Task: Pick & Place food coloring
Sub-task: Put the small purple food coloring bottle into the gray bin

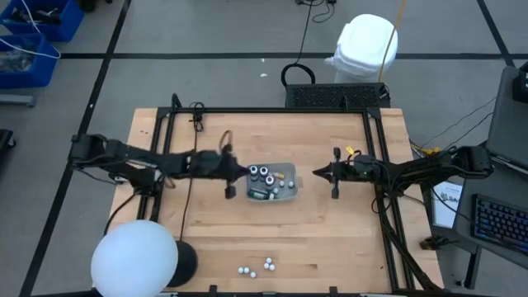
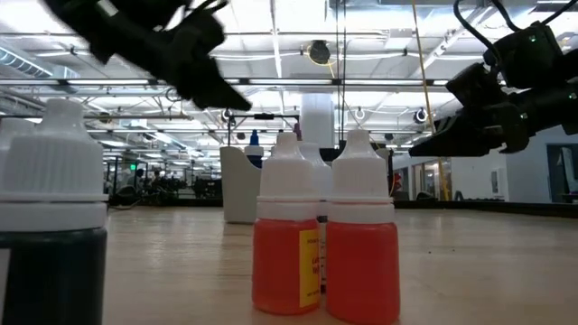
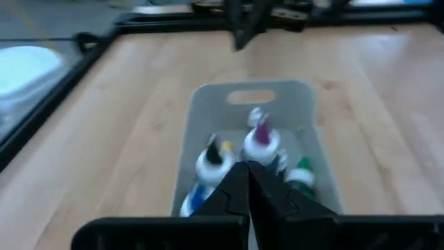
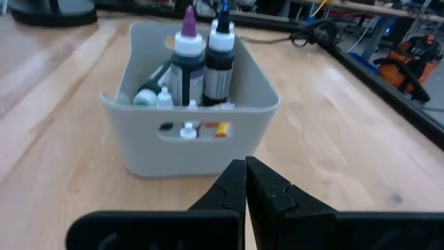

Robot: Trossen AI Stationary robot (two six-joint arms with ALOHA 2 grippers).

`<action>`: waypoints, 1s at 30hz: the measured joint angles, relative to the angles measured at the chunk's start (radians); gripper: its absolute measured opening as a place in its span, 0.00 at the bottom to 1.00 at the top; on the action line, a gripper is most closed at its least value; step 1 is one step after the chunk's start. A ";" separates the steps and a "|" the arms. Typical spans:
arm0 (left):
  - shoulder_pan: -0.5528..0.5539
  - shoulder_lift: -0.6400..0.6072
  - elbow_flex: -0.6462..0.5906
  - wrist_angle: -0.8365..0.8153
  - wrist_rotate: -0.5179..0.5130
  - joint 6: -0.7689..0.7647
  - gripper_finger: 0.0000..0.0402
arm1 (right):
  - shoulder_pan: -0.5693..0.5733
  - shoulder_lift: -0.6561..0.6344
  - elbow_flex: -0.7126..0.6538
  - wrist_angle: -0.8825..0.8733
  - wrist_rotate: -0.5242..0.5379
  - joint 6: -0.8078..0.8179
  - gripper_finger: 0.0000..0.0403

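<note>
The small, light, slick plastic food colouring bottles w/ white caps are best pinched at the body; left claw & right claw are seen pressed together, empty.

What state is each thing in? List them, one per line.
Left gripper: shut, empty, at the tray's left end.
Right gripper: shut, empty, just off the tray's right end.
Grey tray: upright on the table, holding bottles.
Purple-tipped bottle: standing in the tray, capped.
Green-capped bottle: lying in the tray.
Loose white-capped bottles: near the table's front edge, outside the tray.
Two orange bottles: upright, capped, side by side.
</note>
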 joint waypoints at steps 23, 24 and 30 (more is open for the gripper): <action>-0.103 -0.009 -0.375 0.567 -0.221 0.075 0.01 | 0.000 0.000 0.000 0.038 -0.001 0.007 0.00; -0.097 -0.009 -0.375 0.565 -0.221 0.072 0.01 | 0.000 0.000 0.000 0.040 -0.001 0.018 0.00; -0.086 -0.009 -0.375 0.566 -0.221 0.071 0.10 | 0.002 0.000 0.005 0.066 -0.006 0.089 0.00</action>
